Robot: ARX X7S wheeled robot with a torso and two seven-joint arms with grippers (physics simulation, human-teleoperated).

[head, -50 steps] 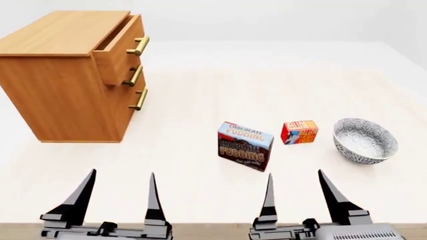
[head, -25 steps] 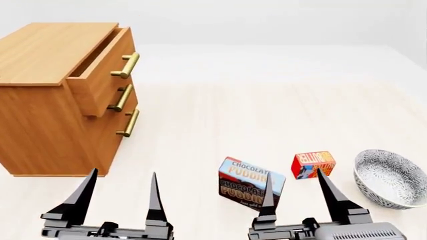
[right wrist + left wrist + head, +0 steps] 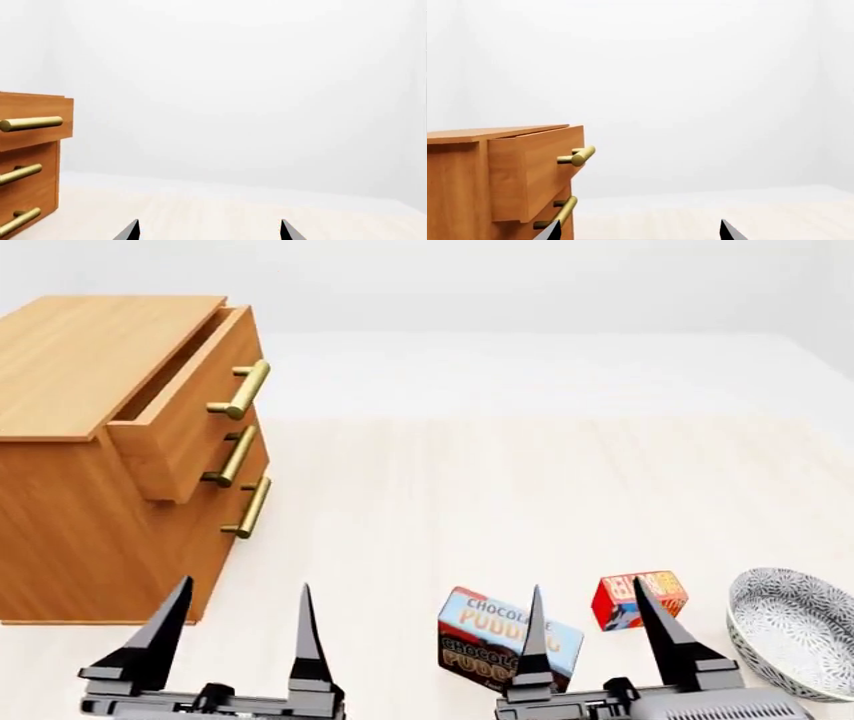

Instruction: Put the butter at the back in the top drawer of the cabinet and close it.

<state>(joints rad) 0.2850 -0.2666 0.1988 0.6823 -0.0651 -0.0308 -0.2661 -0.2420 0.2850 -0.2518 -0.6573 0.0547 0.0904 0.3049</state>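
Near right gripper (image 3: 586,590), butter (image 3: 639,598) now lying closer, past pudding box (image 3: 507,636); both grippers spread, empty; drawer (image 3: 180,410) standing ajar, approaching for pickup.

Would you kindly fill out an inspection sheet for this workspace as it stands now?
Surface: pale wood-grain table, white beyond.
Job's things: butter sits on the table between pudding box and bowl; top drawer partly pulled out of the cabinet; the two lower drawers look shut.
Clutter: chocolate pudding box; patterned bowl at the right edge.
Grippers: left gripper and right gripper both open, holding nothing.
Cables: nothing seen.
Surroundings: plain white walls.
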